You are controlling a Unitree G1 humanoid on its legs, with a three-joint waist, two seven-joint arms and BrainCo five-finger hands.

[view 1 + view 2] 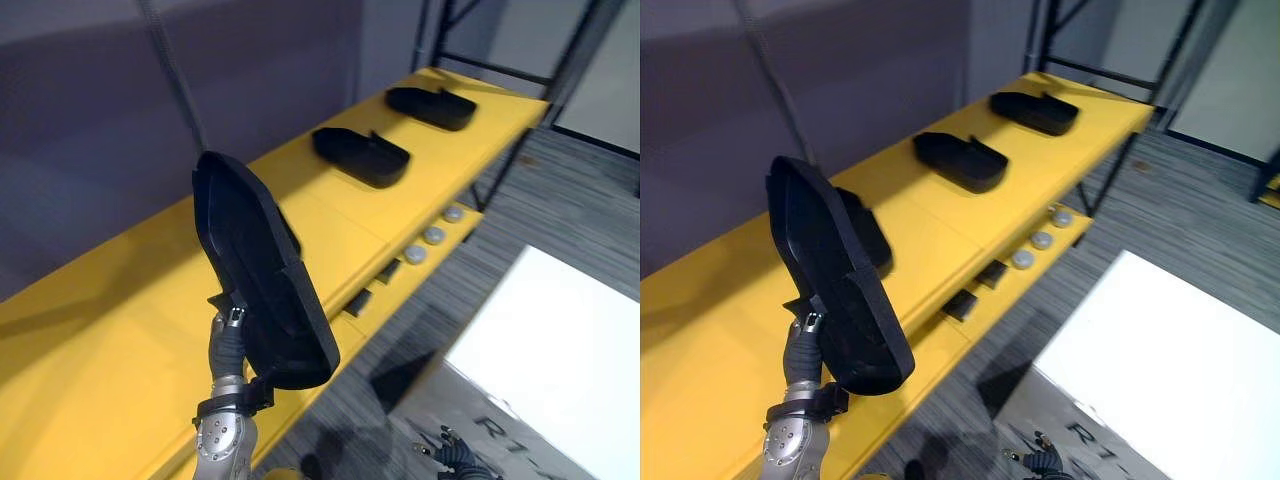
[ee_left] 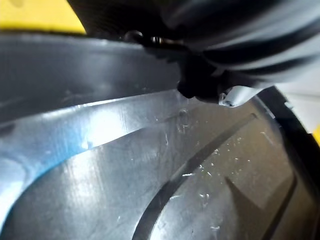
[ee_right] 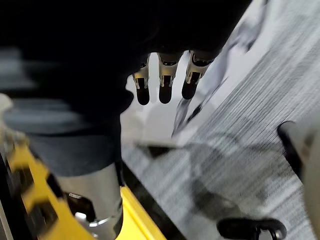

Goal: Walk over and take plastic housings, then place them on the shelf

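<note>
Left eye view: a long, black, shallow-walled plastic housing (image 1: 262, 285) is held tilted on end above the yellow shelf (image 1: 100, 340) by the left hand (image 1: 228, 345), apparently pinched at its rim. 2 similar housings (image 1: 362, 156), (image 1: 432, 106) are laid farther along. The right hand (image 3: 164, 85) is hung with fingers relaxed and straight, empty.

Held housing (image 1: 262, 275): black plastic, long shallow shell, stood on end, tilted, lower edge gripped by left hand (image 1: 228, 345), above yellow shelf (image 1: 90, 370). Flat on shelf in row: near housing (image 1: 868, 238), middle housing (image 1: 360, 155), far housing (image 1: 430, 106).

Plastic housings (image 1: 362, 156) spaced along shelf (image 1: 340, 222)
</note>
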